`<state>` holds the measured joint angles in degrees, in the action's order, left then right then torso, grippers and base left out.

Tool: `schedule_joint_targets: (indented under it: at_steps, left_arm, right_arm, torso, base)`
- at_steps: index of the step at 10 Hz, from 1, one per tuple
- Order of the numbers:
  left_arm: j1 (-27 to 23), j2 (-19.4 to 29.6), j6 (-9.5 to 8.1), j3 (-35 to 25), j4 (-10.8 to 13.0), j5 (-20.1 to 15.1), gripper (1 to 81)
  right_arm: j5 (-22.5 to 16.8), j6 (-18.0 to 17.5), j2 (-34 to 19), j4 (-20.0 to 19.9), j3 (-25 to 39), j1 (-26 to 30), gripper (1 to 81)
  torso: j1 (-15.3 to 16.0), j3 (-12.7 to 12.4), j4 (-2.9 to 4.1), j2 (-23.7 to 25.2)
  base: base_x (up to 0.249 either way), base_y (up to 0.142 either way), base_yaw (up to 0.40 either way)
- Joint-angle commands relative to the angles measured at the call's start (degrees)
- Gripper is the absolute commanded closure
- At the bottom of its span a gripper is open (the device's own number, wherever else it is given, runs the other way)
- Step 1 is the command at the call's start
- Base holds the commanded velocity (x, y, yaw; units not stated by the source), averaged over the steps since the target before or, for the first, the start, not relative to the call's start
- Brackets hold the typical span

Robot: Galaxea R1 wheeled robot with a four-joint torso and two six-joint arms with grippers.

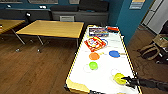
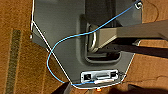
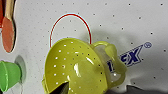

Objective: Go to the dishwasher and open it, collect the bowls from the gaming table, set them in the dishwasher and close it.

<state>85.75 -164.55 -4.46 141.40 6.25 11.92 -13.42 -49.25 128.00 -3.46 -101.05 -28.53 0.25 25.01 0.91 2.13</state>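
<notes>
1. Right, the gaming table (image 1: pixel 105 75) was the biggest thing going, its glossy white top and yellow edge band running away from the right gripper (image 1: pixel 124 79), which reached in over the near right corner.
2. Beyond the fingers, at the far end of that top, lay a red-and-orange packet (image 1: pixel 94 43) and a flat game box (image 1: pixel 98 31).
3. Then the bowls: the blue bowl (image 1: pixel 114 53) and orange bowl (image 1: pixel 94 56) sat well beyond the fingertips, and the lime green bowl (image 1: pixel 93 65) was nearer, off to their left.
4. The yellow bowl (image 1: pixel 118 78) was right at the fingertips, tilted up in the right wrist view (image 3: pixel 75 67); the fingers seemed pinched on its rim.
5. Left gripper: I couldn't tell spread or pressed together.
</notes>
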Motion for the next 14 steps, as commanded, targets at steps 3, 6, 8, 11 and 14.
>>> schedule_joint_targets:
  at_steps: [3,6,8,11,14]
  left_arm:
    - [1.2,1.3,0.07,-0.5,0.1,-3.8,1.0]
    - [1.3,1.7,0.07,-0.8,0.1,-3.8,1.0]
    - [1.3,0.6,0.16,-0.7,0.7,-3.7,1.0]
    - [0.9,-0.2,0.33,-0.4,0.9,-3.7,1.0]
    - [0.9,-0.5,0.42,-0.4,0.9,-2.0,1.0]
  right_arm:
    - [4.4,0.0,0.0,-1.0,1.0,0.2,81.1]
    - [7.9,0.0,-2.7,-0.8,4.0,-1.7,81.1]
    - [6.7,-0.1,-15.1,-0.2,18.1,3.5,81.1]
    - [0.3,0.2,-27.3,0.0,29.0,9.3,81.1]
    - [-6.4,0.4,-34.8,0.0,34.4,13.3,81.1]
  torso:
    - [0.0,0.0,0.0,0.0]
    - [0.0,0.0,0.0,0.0]
    - [0.0,0.0,0.0,0.0]
    - [0.0,0.0,0.0,0.0]
    - [0.0,0.0,0.0,0.0]
  base:
    - [0.0,0.0,0.0]
    - [0.0,0.0,0.0]
    - [0.0,0.0,0.0]
    - [0.0,0.0,0.0]
    - [0.0,0.0,0.0]
